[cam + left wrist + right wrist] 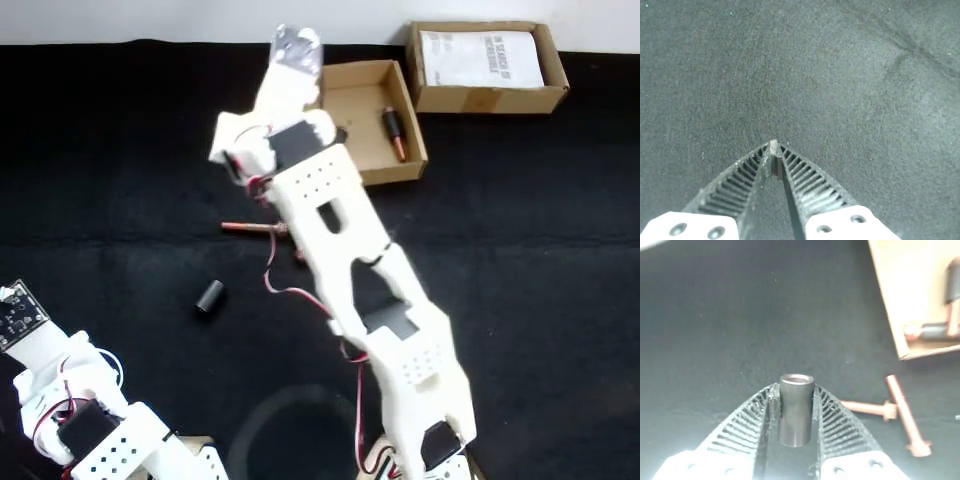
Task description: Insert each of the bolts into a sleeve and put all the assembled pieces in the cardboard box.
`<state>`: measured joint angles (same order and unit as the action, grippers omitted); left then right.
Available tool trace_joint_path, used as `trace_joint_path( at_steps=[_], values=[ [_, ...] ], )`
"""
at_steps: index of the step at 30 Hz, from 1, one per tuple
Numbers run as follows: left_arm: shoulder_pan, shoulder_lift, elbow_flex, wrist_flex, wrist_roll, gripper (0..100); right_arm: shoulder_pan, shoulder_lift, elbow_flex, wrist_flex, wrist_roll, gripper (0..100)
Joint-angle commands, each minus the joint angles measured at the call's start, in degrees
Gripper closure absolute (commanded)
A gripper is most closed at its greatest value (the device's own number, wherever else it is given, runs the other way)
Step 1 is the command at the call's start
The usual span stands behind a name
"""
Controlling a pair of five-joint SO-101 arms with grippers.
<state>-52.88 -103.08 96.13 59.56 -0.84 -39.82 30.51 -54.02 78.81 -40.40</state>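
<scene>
My right gripper (796, 390) is shut on a dark metal sleeve (796, 407), held upright with its hollow end showing. In the high view the right gripper (297, 50) is just left of the open cardboard box (345, 100), which holds an assembled bolt and sleeve (393, 130). Two copper bolts (870, 409) (907, 415) lie on the mat beside the box (890, 305). One bolt (255, 228) shows left of the right arm. A loose black sleeve (208, 298) lies nearer the front. My left gripper (773, 147) is shut on nothing over bare mat.
A second cardboard box (487, 95) with a printed sheet in it stands at the back right. The left arm (70, 400) sits at the front left corner. The right arm (350, 260) stretches across the middle of the black mat.
</scene>
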Motion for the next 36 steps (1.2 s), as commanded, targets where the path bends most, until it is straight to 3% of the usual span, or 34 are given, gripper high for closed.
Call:
trace_joint_path(
  at_steps=[1,13,18,22,25,30,36],
  values=[
    [0.7,-0.2,0.9,0.1,-0.3,99,3.0,-9.8,-4.7,2.7,4.0,99.1],
    [0.8,-0.3,0.9,1.1,0.0,99,15.5,-29.2,-11.6,19.0,10.6,99.1],
    [5.6,-0.5,0.7,3.5,0.0,99,21.0,-39.0,-10.4,22.1,11.7,99.1],
    [13.8,-0.3,-3.6,9.0,0.4,99,24.0,-48.0,-4.4,22.1,11.7,99.1],
    [23.1,-0.3,-8.8,14.3,5.5,99,25.1,-55.7,1.5,22.1,11.9,99.1],
    [34.9,-0.2,-14.7,14.9,8.4,99,25.2,-68.2,12.3,22.0,15.4,99.1],
    [42.3,4.4,-21.4,15.1,8.6,99,25.2,-80.2,26.5,22.0,15.1,99.1]
  ],
)
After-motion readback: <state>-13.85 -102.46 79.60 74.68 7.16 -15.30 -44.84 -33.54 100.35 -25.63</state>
